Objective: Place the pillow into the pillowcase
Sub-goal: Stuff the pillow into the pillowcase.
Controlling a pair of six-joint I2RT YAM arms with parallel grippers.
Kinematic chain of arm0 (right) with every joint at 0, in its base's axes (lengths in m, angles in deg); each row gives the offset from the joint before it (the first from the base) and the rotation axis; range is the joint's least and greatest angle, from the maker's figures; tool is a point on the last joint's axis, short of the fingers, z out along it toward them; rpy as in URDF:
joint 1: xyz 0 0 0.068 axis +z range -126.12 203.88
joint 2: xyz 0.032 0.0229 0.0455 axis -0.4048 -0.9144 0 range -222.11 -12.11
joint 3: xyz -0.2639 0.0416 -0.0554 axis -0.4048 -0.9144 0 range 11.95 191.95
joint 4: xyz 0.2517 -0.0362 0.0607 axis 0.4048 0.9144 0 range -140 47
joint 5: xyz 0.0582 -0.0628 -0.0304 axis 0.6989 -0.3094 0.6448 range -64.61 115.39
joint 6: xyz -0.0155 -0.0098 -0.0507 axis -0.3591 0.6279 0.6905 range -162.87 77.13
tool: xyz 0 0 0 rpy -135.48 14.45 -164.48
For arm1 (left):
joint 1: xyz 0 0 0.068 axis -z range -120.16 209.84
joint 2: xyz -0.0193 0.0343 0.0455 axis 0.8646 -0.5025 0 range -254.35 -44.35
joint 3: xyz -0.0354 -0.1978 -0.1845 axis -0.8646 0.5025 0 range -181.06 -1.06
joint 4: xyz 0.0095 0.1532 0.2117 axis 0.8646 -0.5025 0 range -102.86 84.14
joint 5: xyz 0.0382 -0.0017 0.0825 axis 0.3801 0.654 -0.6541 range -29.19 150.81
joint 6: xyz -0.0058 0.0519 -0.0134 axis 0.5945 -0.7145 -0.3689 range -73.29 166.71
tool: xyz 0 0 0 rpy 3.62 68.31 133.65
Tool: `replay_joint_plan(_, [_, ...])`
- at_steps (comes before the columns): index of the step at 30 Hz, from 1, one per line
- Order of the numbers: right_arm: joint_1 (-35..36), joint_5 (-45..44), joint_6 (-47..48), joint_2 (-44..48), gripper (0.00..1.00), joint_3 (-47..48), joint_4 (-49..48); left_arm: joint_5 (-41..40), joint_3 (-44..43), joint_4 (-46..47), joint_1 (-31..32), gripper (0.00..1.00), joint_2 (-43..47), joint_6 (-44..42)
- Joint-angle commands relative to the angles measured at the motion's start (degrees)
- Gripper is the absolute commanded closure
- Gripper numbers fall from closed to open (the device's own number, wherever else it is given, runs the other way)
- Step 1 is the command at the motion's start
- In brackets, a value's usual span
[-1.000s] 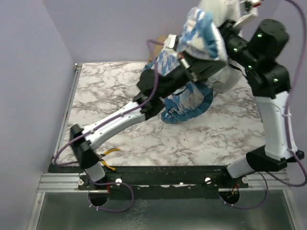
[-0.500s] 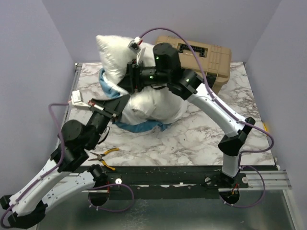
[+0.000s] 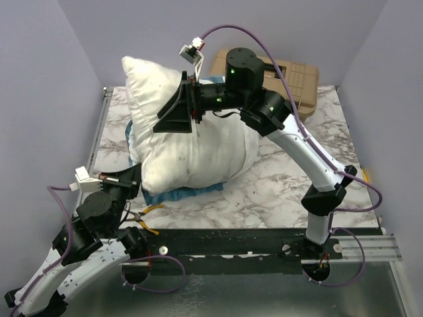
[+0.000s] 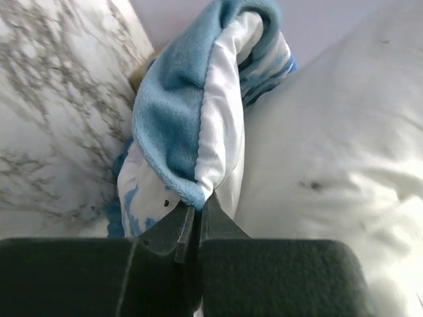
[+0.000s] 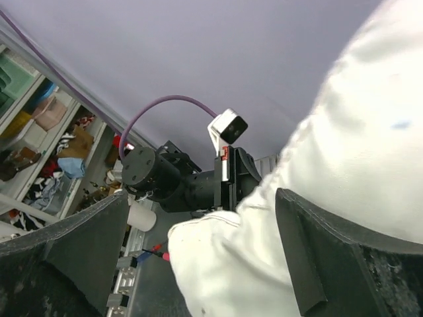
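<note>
Since half a second ago the left arm (image 3: 99,218) has drawn back toward the near left corner, and the pillow (image 3: 198,152) has risen into fuller view, propped up taller on the worktop (image 3: 284,178).

The pillow is plump, plain white and wrinkled, with a few dark specks. It stands tilted on the left half of the worktop, its upper corner toward the back wall. The pillowcase (image 3: 182,195) lies mostly beneath it. From above, only a blue fringe shows along the pillow's near edge and a little at its left side. The left wrist view shows a fold of the pillowcase (image 4: 198,125) just beside the pillow (image 4: 330,165), with blue frilled edging, plain white lining and a blue-and-white patterned outside.

The left arm is folded low, its forearm pointing at the pillow's near left corner. The left fingers (image 4: 168,231) are clenched together on the edge of that fold.

The right arm (image 3: 297,139) rises from its base, bends at the elbow and reaches leftward over the pillow. The right fingers (image 3: 173,119) are spread wide against the pillow's upper face. In the right wrist view the pillow (image 5: 317,185) bulges between them, touching one finger with a gap at the other.

A tan case (image 3: 297,71) sits at the back of the worktop, and yellow-handled pliers (image 3: 147,212) lie near the front edge.
</note>
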Motion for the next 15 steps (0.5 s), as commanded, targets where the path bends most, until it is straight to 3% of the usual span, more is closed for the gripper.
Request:
replay_joint_plan(1, [-1.2,2.4,-0.1,0.2,0.04,-1.6,-0.7,-6.7,2.4,-7.6,0.1,1.00,4.7,1.8])
replay_joint_plan(5, [-1.2,6.3,0.1,-2.2,0.05,2.8,1.4,-8.1,1.8,-8.3,0.1,1.00,7.3,1.3])
replay_joint_plan(8, [-1.9,3.0,0.4,-0.3,0.05,1.7,2.2,-9.1,1.0,-10.0,0.1,1.00,8.2,1.3])
replay_joint_plan(10, [-2.4,-5.7,1.7,1.7,0.06,0.1,7.0,-9.4,0.9,-10.9,0.1,1.00,8.4,1.3])
replay_joint_plan(15, [-2.6,-40.3,5.1,6.3,0.11,-5.0,28.1,-9.1,1.8,-12.6,0.1,1.00,8.6,3.2])
